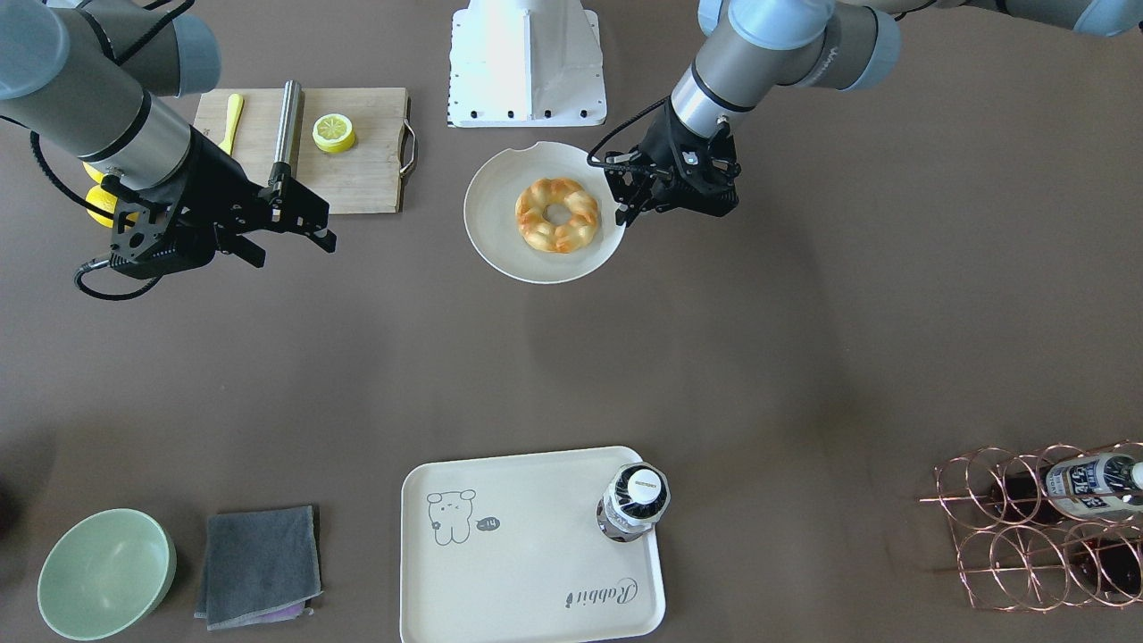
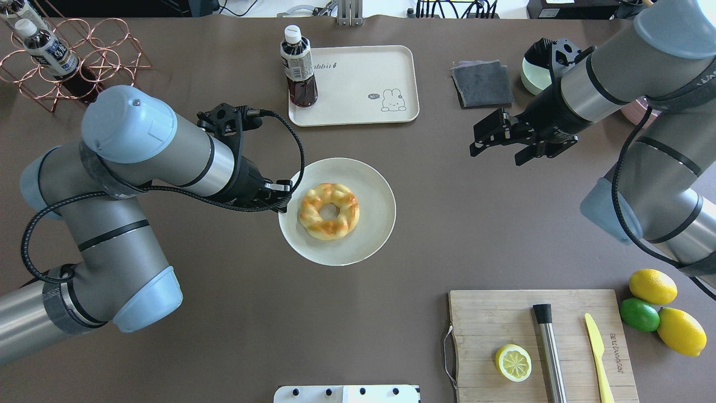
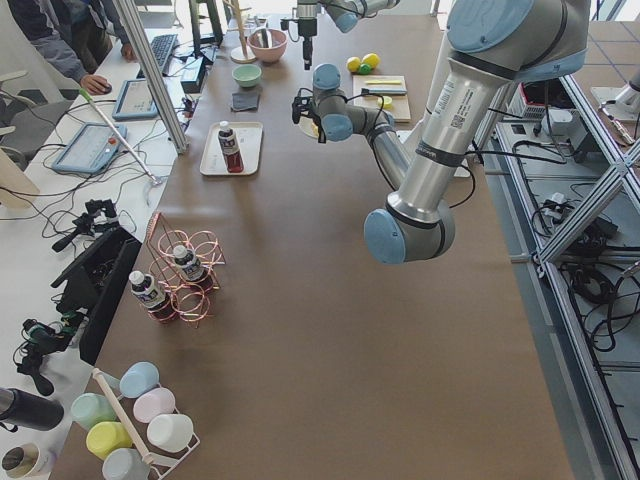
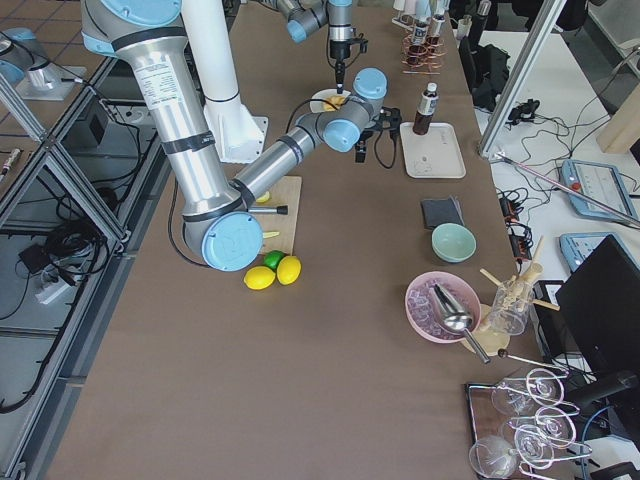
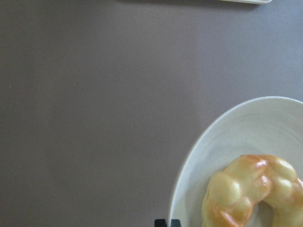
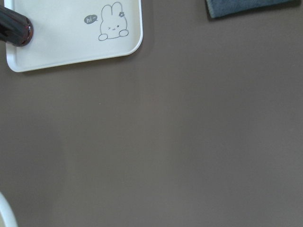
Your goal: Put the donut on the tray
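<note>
The donut (image 1: 557, 214) (image 2: 329, 211), golden with orange-brown patches, lies on a round white plate (image 1: 500, 223) (image 2: 375, 196) at mid-table. It also shows in the left wrist view (image 5: 251, 194). My left gripper (image 1: 622, 212) (image 2: 283, 202) (image 5: 166, 222) is shut, its tips at the plate's rim beside the donut and not on it. My right gripper (image 1: 299, 253) (image 2: 495, 155) is open and empty, hovering well off to the plate's other side. The cream tray (image 1: 536, 554) (image 2: 358, 84) (image 6: 66, 42) lies at the far edge, with a dark drink bottle (image 1: 632, 502) (image 2: 298, 67) standing on one corner.
A wooden cutting board (image 2: 503, 319) holds a lemon half (image 2: 513, 362), a steel rod and a yellow knife. Lemons and a lime (image 2: 640, 315) lie beside it. A grey cloth (image 2: 481, 84), a green bowl (image 1: 105, 572) and a copper bottle rack (image 2: 67, 61) stand along the far side.
</note>
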